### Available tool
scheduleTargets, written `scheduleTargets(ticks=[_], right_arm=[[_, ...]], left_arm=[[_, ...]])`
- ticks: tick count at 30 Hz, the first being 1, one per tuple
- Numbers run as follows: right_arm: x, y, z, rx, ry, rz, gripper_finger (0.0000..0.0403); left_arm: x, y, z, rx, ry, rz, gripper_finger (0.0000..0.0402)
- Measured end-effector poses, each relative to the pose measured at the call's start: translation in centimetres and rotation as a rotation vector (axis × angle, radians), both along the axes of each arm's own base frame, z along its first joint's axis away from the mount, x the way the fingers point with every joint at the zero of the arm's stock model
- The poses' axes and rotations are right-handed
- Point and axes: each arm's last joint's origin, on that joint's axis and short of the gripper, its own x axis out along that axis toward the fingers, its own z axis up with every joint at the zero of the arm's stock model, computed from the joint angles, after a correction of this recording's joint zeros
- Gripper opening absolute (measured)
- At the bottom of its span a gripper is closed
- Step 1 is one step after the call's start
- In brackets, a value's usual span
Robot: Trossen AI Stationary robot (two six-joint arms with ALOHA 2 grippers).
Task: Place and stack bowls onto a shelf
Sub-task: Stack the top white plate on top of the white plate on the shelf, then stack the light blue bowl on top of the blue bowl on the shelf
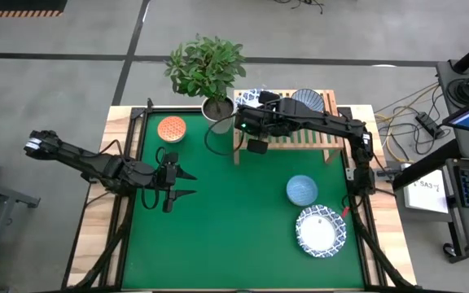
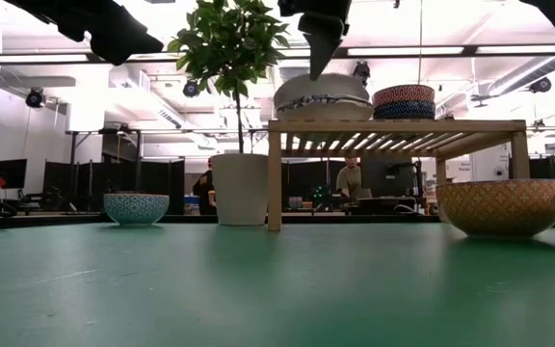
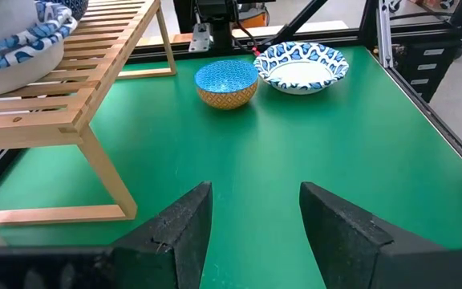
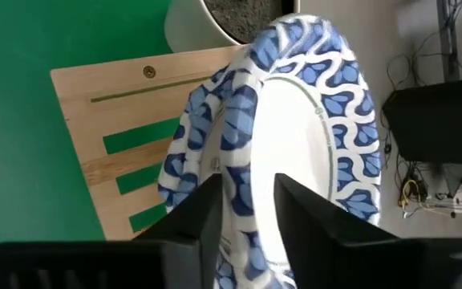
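A stack of white bowls with blue-patterned rims (image 1: pixel 252 98) sits on the left end of the pale wooden shelf (image 1: pixel 300 135), next to a dark blue patterned bowl (image 1: pixel 309 99). My right gripper (image 4: pixel 249 217) reaches over the shelf and is opening at the top bowl's rim; the low view shows it (image 2: pixel 321 60) coming down onto the stack (image 2: pixel 323 96). An orange-red bowl (image 1: pixel 172 129), a light blue bowl (image 1: pixel 302 190) and another white bowl with a blue rim (image 1: pixel 321 230) rest on the green table. My left gripper (image 1: pixel 192 185) is open and empty at the table's left. My right gripper holds nothing; its parted fingers are at the top white bowl's blue-patterned rim (image 4: pixel 243 189). The fingers come from above, pointing down. The bowl sits in the stack on the shelf's top.
A white plant pot (image 1: pixel 216 111) with a leafy plant stands just left of the shelf, close to my right gripper. The green mat between my left gripper and the two bowls at the right is open. People show in the room far behind the table.
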Motion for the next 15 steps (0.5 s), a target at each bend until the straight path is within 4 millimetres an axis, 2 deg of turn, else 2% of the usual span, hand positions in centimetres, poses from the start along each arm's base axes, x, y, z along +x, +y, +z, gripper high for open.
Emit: scheduleTargets(ticks=[7, 15], right_arm=[[0.1, 1.0, 0.6, 0.041, -0.047, 0.01, 0.0143], [0.2, 2.8, 1.6, 0.148, -0.131, 0.058, 0.0136]], left_arm=[[0.0, 0.0, 0.0, 0.0, 0.0, 0.0, 0.0173], [0.0, 0.0, 0.0, 0.0, 0.0, 0.0, 0.0173]])
